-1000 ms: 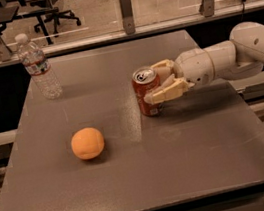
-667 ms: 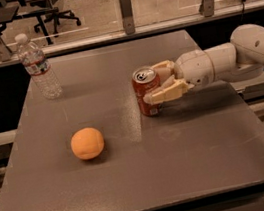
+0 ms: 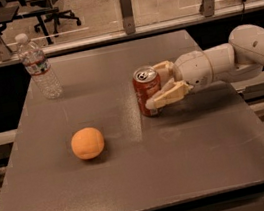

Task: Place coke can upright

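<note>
Table: dark grey flat-topped table, filling most of the frame from lower left to lower right; bottle, fruit and can all standing on it.

Bottle: clear plastic water bottle with a white cap and a paper label. Upright in the upper left of the frame, near the table's far left corner; well apart from the other things.

Orange: round orange fruit, left of centre and lower in the frame than the bottle. Resting on the tabletop with nothing touching it; well apart from the can.

Can: small red aluminium coke can with white lettering and a silver top. Upright just right of centre, base on the tabletop, pull-tab end facing up; up and to the right of the orange fruit.

Gripper: cream-coloured two-finger gripper, reaching in from the right at the can's height. Open around the coke can: one finger along the near side low on the can, the other behind it near the top rim.

Arm: white rounded robot arm, stretching from the right edge of the frame leftwards to the gripper, above the right-hand part of the table.

Background: grey metal posts on a rail across the top of the frame, behind the table; black office chairs beyond, in the upper corners.
</note>
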`<state>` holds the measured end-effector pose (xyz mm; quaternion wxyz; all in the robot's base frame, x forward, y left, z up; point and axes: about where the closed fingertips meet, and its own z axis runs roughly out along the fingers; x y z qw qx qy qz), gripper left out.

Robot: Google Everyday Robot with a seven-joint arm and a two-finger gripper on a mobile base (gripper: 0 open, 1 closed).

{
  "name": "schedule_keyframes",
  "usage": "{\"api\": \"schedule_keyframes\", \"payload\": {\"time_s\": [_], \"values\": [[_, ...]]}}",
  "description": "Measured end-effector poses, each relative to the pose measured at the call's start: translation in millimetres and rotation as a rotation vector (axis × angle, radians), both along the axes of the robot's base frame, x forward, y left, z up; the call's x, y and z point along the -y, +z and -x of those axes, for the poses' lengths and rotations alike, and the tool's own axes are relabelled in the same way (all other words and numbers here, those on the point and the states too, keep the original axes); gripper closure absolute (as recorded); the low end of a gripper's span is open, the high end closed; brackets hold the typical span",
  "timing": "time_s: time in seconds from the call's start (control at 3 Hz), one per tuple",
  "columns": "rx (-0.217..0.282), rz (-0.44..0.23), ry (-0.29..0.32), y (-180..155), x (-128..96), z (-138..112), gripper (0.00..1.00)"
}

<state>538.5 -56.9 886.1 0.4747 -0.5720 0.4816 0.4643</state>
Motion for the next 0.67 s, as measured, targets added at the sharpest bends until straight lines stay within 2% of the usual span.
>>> {"api": "schedule_keyframes", "payload": {"time_s": [0.33, 0.67], "values": [[0.000, 0.000, 0.003, 0.3, -1.7, 0.1, 0.00], [0.000, -0.001, 0.003, 0.3, -1.8, 0.1, 0.00]]}}
